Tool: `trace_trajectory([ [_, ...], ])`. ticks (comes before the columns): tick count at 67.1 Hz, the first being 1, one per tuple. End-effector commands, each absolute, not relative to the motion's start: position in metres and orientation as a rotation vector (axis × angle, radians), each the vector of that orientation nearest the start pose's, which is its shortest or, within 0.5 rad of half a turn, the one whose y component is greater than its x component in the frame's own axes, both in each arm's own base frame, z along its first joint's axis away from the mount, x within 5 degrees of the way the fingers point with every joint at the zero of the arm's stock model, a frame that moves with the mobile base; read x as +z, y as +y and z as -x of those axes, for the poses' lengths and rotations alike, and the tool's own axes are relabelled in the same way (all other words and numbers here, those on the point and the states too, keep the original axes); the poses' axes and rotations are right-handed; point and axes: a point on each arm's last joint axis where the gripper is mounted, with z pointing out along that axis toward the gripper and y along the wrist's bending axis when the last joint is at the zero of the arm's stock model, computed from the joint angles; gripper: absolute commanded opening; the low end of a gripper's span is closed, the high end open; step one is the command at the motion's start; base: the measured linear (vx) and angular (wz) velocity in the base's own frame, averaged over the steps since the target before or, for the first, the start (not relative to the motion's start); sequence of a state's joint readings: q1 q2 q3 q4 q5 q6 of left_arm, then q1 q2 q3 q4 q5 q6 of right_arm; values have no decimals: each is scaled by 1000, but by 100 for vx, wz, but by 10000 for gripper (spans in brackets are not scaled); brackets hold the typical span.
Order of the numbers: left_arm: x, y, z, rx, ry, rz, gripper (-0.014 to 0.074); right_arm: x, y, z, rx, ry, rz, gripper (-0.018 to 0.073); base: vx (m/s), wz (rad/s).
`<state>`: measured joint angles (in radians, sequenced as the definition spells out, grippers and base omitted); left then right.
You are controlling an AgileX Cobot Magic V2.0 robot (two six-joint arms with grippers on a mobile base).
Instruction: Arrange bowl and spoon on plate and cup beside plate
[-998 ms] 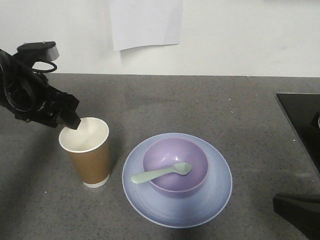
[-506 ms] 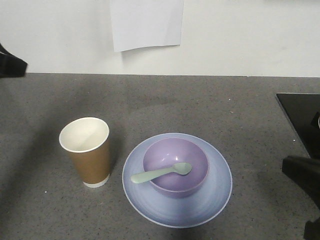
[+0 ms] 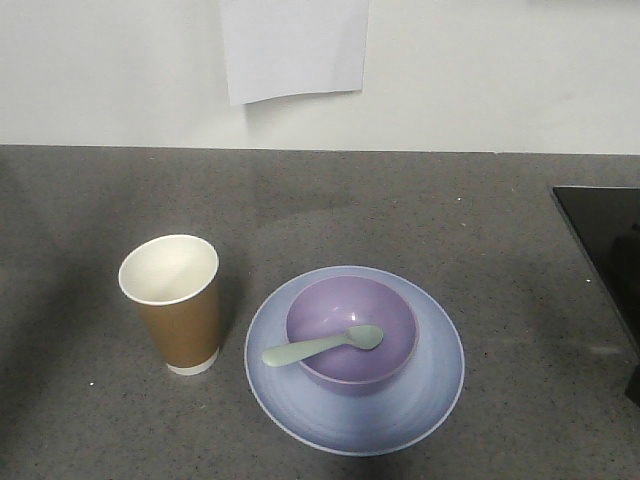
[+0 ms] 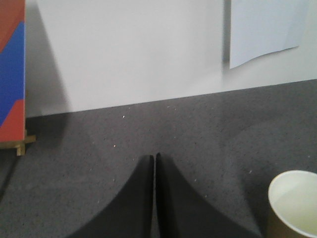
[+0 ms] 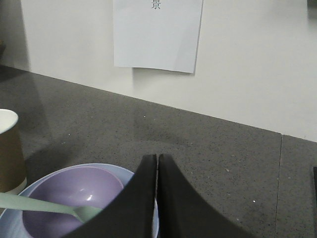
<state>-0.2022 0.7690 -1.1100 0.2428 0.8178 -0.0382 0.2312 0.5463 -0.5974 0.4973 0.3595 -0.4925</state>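
One cup (image 3: 172, 303) stands upright on the grey counter (image 3: 400, 200), ahead and to the right of the left claw (image 4: 154, 157), whose jaws are pressed together on nothing. Right of the cup, apart from it, lies one plate (image 3: 440, 375) carrying one bowl (image 3: 350, 320); one spoon (image 3: 322, 346) rests in the bowl, handle over the left rim. The right claw (image 5: 156, 157), likewise closed and empty, hangs well right of the bowl, with the cup far to its left.

The front view looked steeply down on the desk (image 3: 420, 200) toward the wall. Both wrist views sat low behind closed end effectors, facing that wall; each shared the cup (image 4: 296, 201) with the front view.
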Motion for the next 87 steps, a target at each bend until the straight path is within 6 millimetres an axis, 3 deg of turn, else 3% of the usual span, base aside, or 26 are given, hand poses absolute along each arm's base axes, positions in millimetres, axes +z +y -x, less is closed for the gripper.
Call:
trace_trajectory([
  [1, 429, -6, -117, 122, 1822, -158, -7, 356, 39, -107, 282, 1654, 316, -4, 0, 0],
  [10, 401, -4, -107, 107, 1842, -147, -7, 356, 39, -107, 283, 1657, 318, -4, 0, 0],
  [20, 386, -2, -100, 115, 1886, -146, -7, 356, 39, -107, 283, 1658, 318, -4, 0, 0],
  [40, 374, 2, -96, 152, 2029, -126, -7, 356, 39, -107, 283, 1658, 318, -4, 0, 0],
  [60, 371, 3, -94, 170, 2059, -124, -7, 356, 39, -107, 283, 1658, 318, -4, 0, 0],
  [68, 364, -2, -94, 84, 2024, -115, -7, 356, 39, -107, 283, 1658, 318, -4, 0, 0],
  [76, 335, -8, -96, 25, 1862, -164, -7, 356, 39, -107, 283, 1659, 319, -4, 0, 0],
  [87, 268, -16, -87, -82, 1636, -210, -7, 356, 39, -107, 283, 1659, 319, -4, 0, 0],
])
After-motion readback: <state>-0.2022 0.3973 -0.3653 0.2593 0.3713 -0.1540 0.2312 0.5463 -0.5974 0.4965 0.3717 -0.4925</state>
